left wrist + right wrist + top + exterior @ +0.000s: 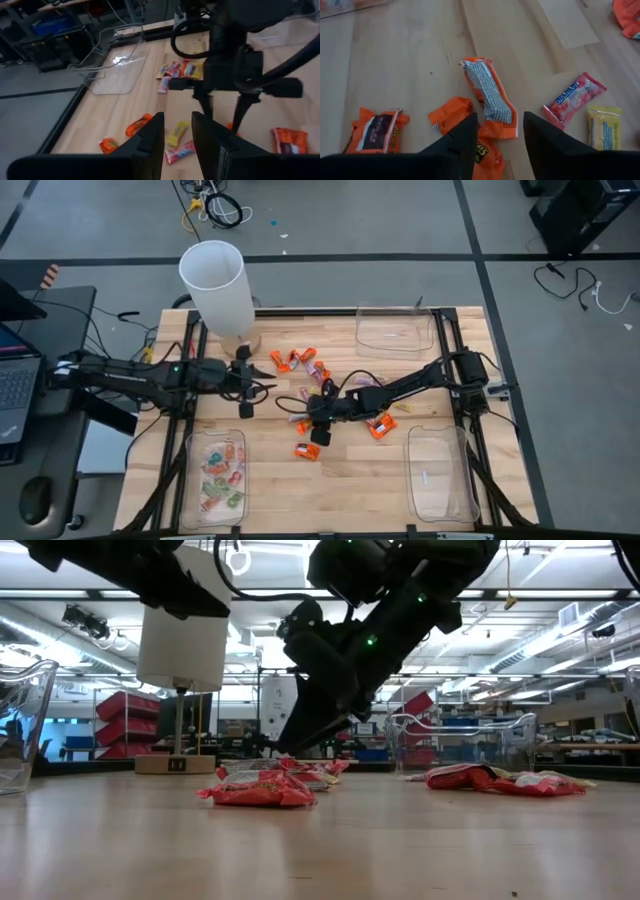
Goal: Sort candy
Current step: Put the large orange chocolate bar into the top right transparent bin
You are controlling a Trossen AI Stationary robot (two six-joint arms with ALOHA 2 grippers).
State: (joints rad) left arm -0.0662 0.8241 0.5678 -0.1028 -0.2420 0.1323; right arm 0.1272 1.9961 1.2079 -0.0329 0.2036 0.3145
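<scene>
Your right gripper (318,412) hangs low over the middle of the pale wooden table (340,485), its two dark fingers (452,145) spread apart with nothing between them; in the right wrist view an orange wrapped sweet lying printed-side up (489,97) sits just ahead of the gap, flanked by a crumpled orange wrapper (449,113) and another orange sweet (376,131), with a pink sweet (574,96) and a yellow sweet (603,127) off to the side. Your left gripper (250,385) is held near the white cylindrical lamp shade (216,285), its fingers (150,137) parted and empty; it looks across at loose sweets and the other arm. The scattered wrapped candy (296,360) lies across the table's centre, orange pieces nearest the right gripper; more candy (222,475) rests inside the clear plastic tray at the near left corner (190,480); two further clear trays, far right (395,330) and near right (440,475), stand well apart from the pile.
</scene>
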